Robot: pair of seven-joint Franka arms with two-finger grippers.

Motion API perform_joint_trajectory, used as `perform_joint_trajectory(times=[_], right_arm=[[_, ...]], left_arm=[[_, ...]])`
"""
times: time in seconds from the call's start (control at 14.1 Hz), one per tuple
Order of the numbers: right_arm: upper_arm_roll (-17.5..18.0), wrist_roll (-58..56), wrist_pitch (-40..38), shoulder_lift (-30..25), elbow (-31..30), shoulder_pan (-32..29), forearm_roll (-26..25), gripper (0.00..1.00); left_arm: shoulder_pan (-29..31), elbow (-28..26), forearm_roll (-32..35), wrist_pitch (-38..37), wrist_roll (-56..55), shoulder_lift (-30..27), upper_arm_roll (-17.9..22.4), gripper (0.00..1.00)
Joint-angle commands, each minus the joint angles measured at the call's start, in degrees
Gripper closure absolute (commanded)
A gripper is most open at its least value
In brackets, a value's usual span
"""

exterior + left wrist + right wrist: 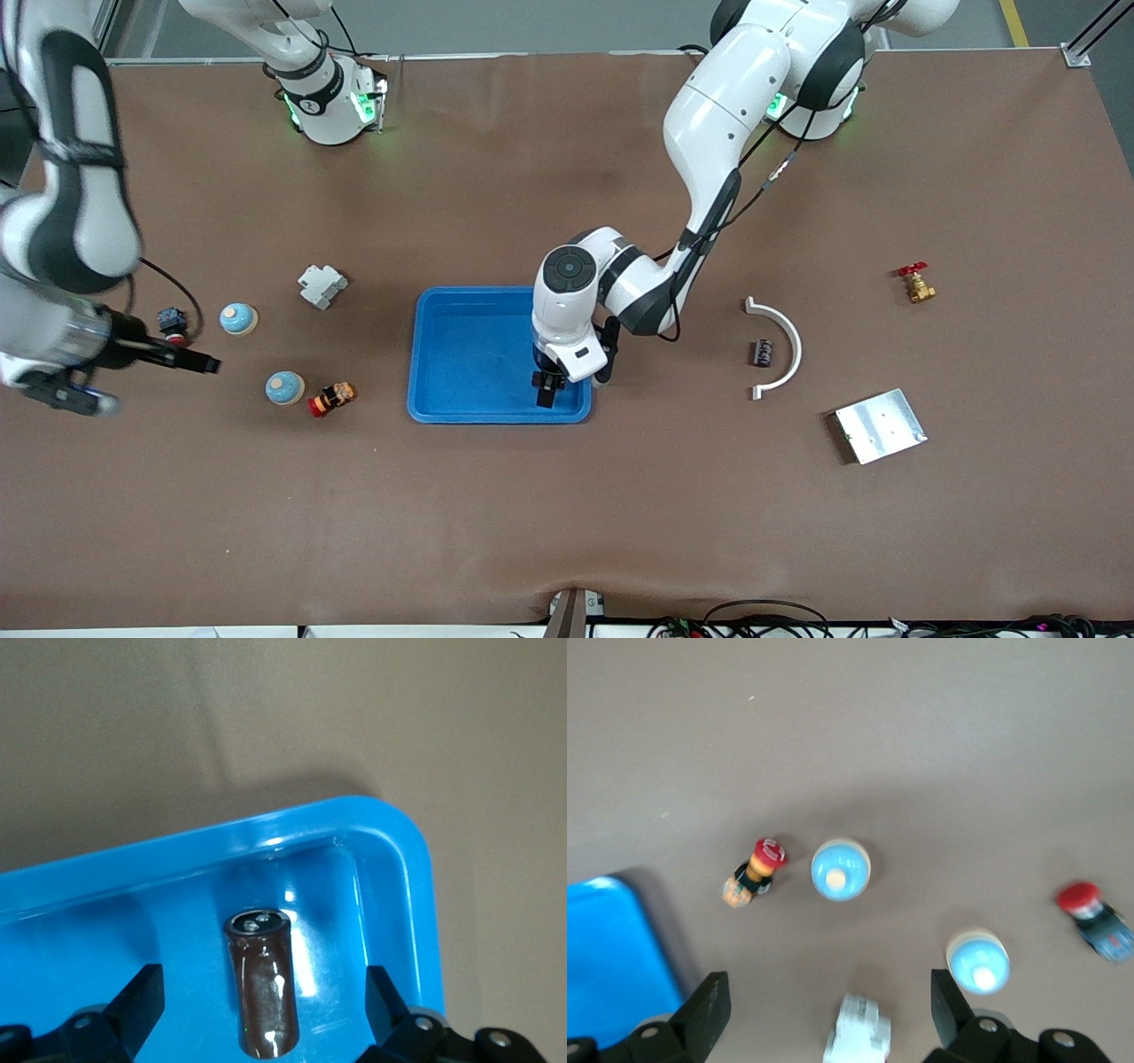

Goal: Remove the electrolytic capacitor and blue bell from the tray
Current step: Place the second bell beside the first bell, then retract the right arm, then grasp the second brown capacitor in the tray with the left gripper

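Brown capacitor (263, 983) w/ dark capped end lies on its side in the blue tray (461, 354), at the corner nearest the front cam toward my left arm's end, between my left fingers, not touching them. Two bells, blue domes w/ pale buttons, sit upright toward my right arm's end: one (238, 318) farther from the cam, other (284, 387) nearer, just beside a red-capped part (331, 398).

Between my left gripper's (266, 1010) black fingers lies a glossy brown capacitor (264, 992) with a black, silver-dotted top, in a bright blue tray (469, 354) on the brown table (567, 514). Below my right gripper (831, 1014) I see two pale blue bells (841, 869) with cream centres, a white block (858, 1029), and an orange-and-black piece with a red cap (752, 872).
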Motion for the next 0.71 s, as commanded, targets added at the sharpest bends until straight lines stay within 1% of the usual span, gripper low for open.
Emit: perform_joint_trajectory(times=[0.0, 0.14, 0.28, 0.43, 0.57, 0.64], right_arm=[[5.88, 0.83, -8.68, -4.76, 5.19, -4.55, -6.63, 0.00], [9.22, 1.10, -11.06, -8.97, 5.39, -6.93, -8.42, 0.00], [11.51, 0.92, -15.45, -12.06, 5.83, -8.96, -8.78, 0.00], [11.70, 0.57, -17.13, -13.04, 7.84, -9.40, -11.49, 0.00], [11.62, 0.83, -18.11, -12.60, 10.30, -8.97, -13.17, 0.00], [11.70, 1.01, -18.11, -12.34, 10.66, -8.79, -13.35, 0.00]], left_arm=[[-1.03, 2.38, 0.14, 0.00, -1.03, 1.66, 0.83, 0.00], [-1.12, 2.29, 0.14, -0.08, -0.94, 1.66, 0.92, 0.00], [-1.38, 2.21, 0.14, -0.17, -0.94, 1.66, 0.92, 0.00], [-1.56, 2.03, 0.66, -0.61, -0.77, 1.66, 1.09, 0.00], [-1.73, 2.03, 1.01, -0.96, -0.51, 1.58, 1.36, 0.14], [-1.73, 2.03, 1.02, -1.40, -0.42, 1.58, 1.45, 0.18]])
